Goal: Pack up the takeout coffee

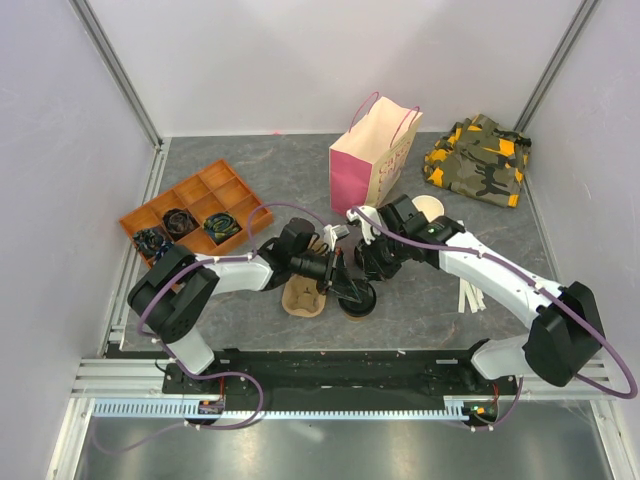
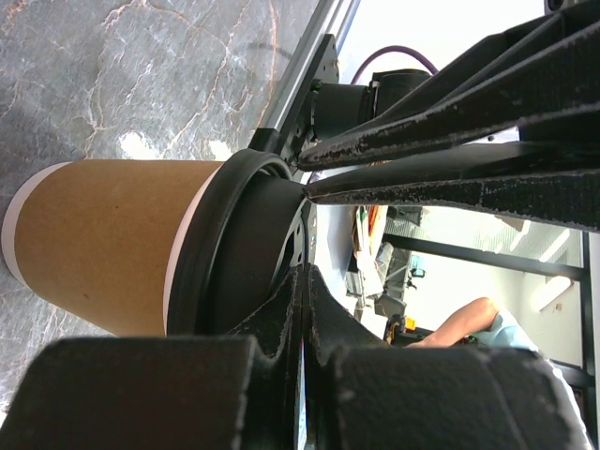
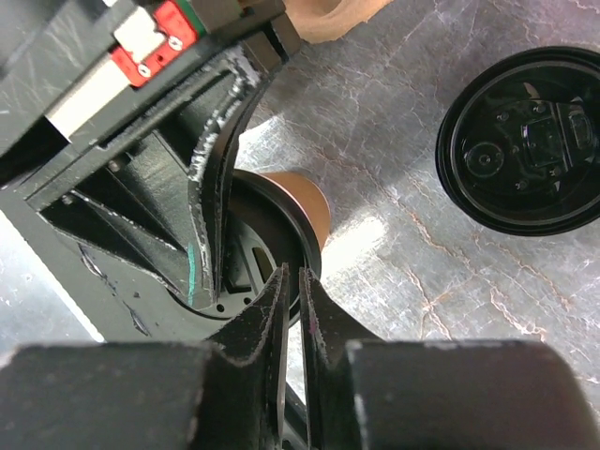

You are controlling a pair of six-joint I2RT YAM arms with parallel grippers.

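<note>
Near the middle of the overhead view, where the two arms meet, we find the takeout coffee standing on the grey tabletop with its black lid on top. Both claws are at that lid.

The left claw has its fingers pressed together, the tips lying against the lid's sunken top at the lower centre of its own view. We cannot tell whether they nip any plastic. The right claw is drawn nearly together with the lid's rim running between its tips, so we read it as pinching that rim. Our judgement is that one claw steadies the cup while the other seats or checks the lid, because a loose lid would leak once the cup is packed.

Just left of the coffee in the overhead view lies a pulp cup carrier, and at upper centre a pink paper bag stands upright. We take both to be set close by as places to pack into.

Our count:
- one lidded cup
- another lidded cup, behind the first and partly hidden by the right claw
- one pale round rim right of the bag, perhaps a lidless cup
- one carrier and one bag
- one orange divided tray at the left
- one camouflage cloth at upper right
- some pale sticks at the right, too small for us to number
</note>
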